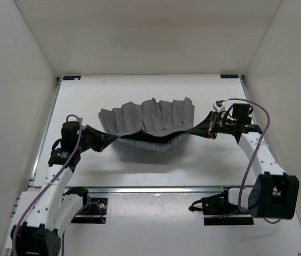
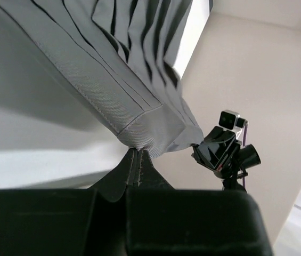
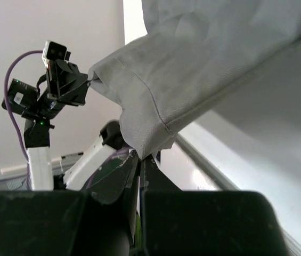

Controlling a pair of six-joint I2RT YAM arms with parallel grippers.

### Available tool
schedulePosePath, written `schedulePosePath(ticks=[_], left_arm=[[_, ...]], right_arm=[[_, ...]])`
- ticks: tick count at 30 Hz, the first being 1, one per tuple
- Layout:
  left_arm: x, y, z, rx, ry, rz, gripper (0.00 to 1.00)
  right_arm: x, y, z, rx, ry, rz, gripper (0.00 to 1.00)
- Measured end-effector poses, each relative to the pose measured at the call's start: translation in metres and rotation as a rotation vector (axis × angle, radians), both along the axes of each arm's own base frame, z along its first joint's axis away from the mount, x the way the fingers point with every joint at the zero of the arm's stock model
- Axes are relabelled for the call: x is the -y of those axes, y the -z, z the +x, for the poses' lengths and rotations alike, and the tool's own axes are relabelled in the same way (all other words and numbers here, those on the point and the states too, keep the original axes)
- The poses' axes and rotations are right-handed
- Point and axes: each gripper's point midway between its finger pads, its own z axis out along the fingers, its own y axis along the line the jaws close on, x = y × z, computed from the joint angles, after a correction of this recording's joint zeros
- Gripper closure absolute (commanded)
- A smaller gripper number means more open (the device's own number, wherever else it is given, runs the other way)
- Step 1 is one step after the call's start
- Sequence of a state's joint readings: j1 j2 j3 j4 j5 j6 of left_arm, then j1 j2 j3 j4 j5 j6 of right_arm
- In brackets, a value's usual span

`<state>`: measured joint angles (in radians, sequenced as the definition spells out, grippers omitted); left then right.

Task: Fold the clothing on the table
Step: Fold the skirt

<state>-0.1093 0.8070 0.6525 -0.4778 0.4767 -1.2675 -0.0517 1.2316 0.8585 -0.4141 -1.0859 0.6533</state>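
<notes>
Two corners of the clothing (image 1: pixel 150 120) are pinched shut, one in my left claw (image 1: pixel 109 140), one in my right claw (image 1: pixel 208 128). It hangs stretched between them over the desk (image 1: pixel 139 93). I judge no fold is laid yet; the whole folding is left to do.
</notes>
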Motion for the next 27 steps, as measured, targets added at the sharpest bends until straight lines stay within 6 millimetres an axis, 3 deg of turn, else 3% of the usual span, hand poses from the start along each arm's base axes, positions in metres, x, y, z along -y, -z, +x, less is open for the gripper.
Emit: schedulePosePath(ticks=[6,9,11,20,27], left_arm=[[0.003,-0.005,-0.05,0.0,0.021,-0.025,1.0],[0.006,-0.012,-0.057,0.016,0.025,-0.043,1.0],[0.007,-0.009,-0.051,-0.004,0.019,-0.041,1.0],[-0.022,0.03,0.024,-0.094,-0.16,0.014,1.0],[-0.028,0.068,0.064,-0.141,-0.184,0.052,1.0]], right_arm=[[-0.004,0.006,-0.056,-0.01,-0.02,0.007,1.0],[-0.004,-0.002,-0.061,0.011,-0.028,0.023,1.0],[-0.004,-0.007,-0.054,0.009,-0.028,0.038,1.0],[0.004,0.005,0.044,-0.054,0.044,0.106,1.0],[0.006,0.024,0.123,-0.076,0.048,0.116,1.0]])
